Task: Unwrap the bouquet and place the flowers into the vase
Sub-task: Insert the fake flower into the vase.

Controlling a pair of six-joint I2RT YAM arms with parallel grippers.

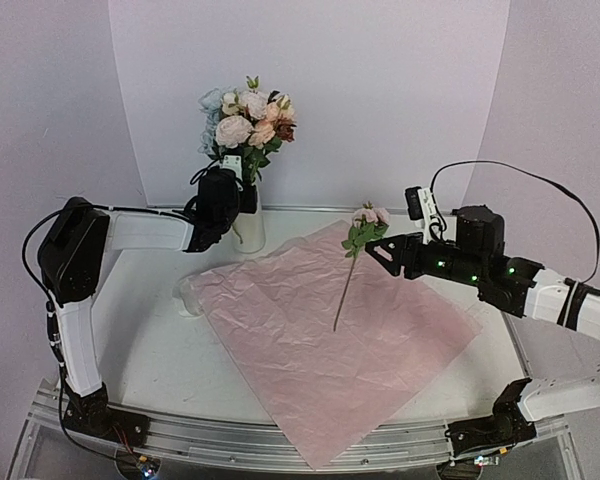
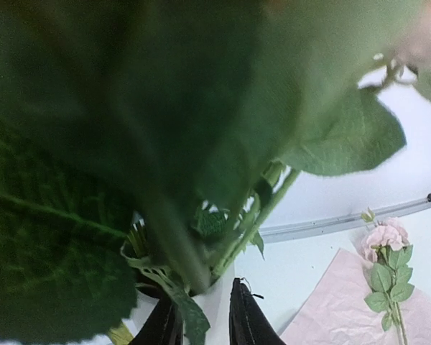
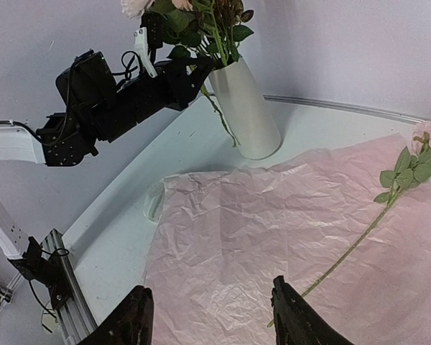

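Note:
The off-white vase [image 1: 250, 228] stands at the back of the table with most of the flowers [image 1: 245, 120] upright in it. My left gripper [image 1: 244, 198] is at the vase's mouth among the stems. In the left wrist view its jaws [image 2: 201, 325] stand a little apart, with the vase rim [image 2: 219, 296] and a leaf between them and nothing gripped. One pink flower [image 1: 366, 226] lies on the flat pink paper [image 1: 330, 340], the bouquet's unfolded wrap. My right gripper [image 1: 372, 255] hovers beside that bloom, open [image 3: 215, 320] and empty, its stem [image 3: 352, 248] running past the right finger.
A pale translucent loop [image 1: 188, 297] lies on the table at the paper's left corner. The white backdrop curves up close behind the vase. A metal rail [image 1: 280, 450] runs along the table's near edge, and the paper's near corner overhangs it.

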